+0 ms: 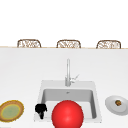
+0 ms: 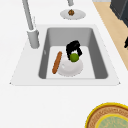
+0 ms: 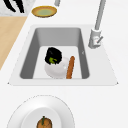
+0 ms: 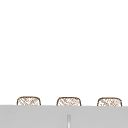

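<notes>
In the sink (image 2: pixel 51 32) my right hand (image 2: pixel 73 47) is curled over a small green fruit (image 2: pixel 74 57), just above a white bowl (image 2: pixel 71 68). From the right side the same hand (image 3: pixel 53 55) shows the fruit (image 3: pixel 52 60) between its fingers, over the bowl (image 3: pixel 57 71). A brown bread stick (image 2: pixel 57 62) leans on the bowl's faucet side (image 3: pixel 70 67). My left hand (image 1: pixel 40 109) hangs at the sink's front left corner, fingers hanging straight (image 3: pixel 15 5). A large red ball (image 1: pixel 67 114) covers the sink's middle in the front view.
The faucet (image 1: pixel 67 72) stands behind the basin. A yellow-rimmed plate (image 1: pixel 11 110) lies on the counter to the left. To the right, a white plate (image 1: pixel 110 102) holds a small brown item (image 1: pixel 117 102). Three wicker chair backs (image 1: pixel 29 43) line the counter's far edge.
</notes>
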Motion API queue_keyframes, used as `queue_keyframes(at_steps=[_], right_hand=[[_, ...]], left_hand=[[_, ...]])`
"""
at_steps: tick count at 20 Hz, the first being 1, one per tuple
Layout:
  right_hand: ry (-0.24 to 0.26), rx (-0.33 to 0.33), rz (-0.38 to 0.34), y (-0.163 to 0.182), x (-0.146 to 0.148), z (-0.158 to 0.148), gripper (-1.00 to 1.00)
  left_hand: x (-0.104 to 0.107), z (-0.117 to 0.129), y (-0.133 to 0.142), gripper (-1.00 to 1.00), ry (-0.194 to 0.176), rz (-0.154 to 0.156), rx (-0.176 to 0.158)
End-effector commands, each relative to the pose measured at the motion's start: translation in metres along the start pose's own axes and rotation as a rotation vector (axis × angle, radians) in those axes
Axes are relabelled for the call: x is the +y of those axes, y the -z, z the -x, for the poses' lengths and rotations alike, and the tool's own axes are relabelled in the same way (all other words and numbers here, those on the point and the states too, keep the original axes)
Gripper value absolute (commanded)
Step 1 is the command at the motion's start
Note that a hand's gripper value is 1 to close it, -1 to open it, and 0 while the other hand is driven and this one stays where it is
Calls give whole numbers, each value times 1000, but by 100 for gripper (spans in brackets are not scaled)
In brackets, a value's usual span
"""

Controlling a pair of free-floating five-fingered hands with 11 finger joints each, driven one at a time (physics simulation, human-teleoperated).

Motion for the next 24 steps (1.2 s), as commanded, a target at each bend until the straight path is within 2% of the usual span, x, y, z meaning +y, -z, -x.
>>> queue_keyframes(at_steps=[1, 3, 8, 10, 12, 14, 15, 18, 21, 24], right_hand=[[24, 42, 36, 16, 26, 3, 100], [60, 57, 46, 31, 37, 7, 100], [41, 53, 38, 59, 69, 8, 100], [39, 24, 2, 68, 56, 12, 100], [57, 4, -24, 66, 41, 15, 100], [46, -11, -61, 57, 37, 15, 100], [24, -32, -75, 53, 37, 14, -100], [32, -33, -133, 45, 31, 15, -100], [28, -44, -118, 27, 15, 26, -100], [37, -63, -178, 13, 3, 32, -100]], left_hand=[[0, 0, 0, 0, 0, 0, 0], [0, 0, 0, 0, 0, 0, 0], [0, 0, 0, 0, 0, 0, 0], [0, 0, 0, 0, 0, 0, 0], [0, 0, 0, 0, 0, 0, 0], [0, 0, 0, 0, 0, 0, 0], [0, 0, 0, 0, 0, 0, 0], [0, 0, 0, 0, 0, 0, 0], [0, 0, 0, 0, 0, 0, 0], [0, 0, 0, 0, 0, 0, 0]])
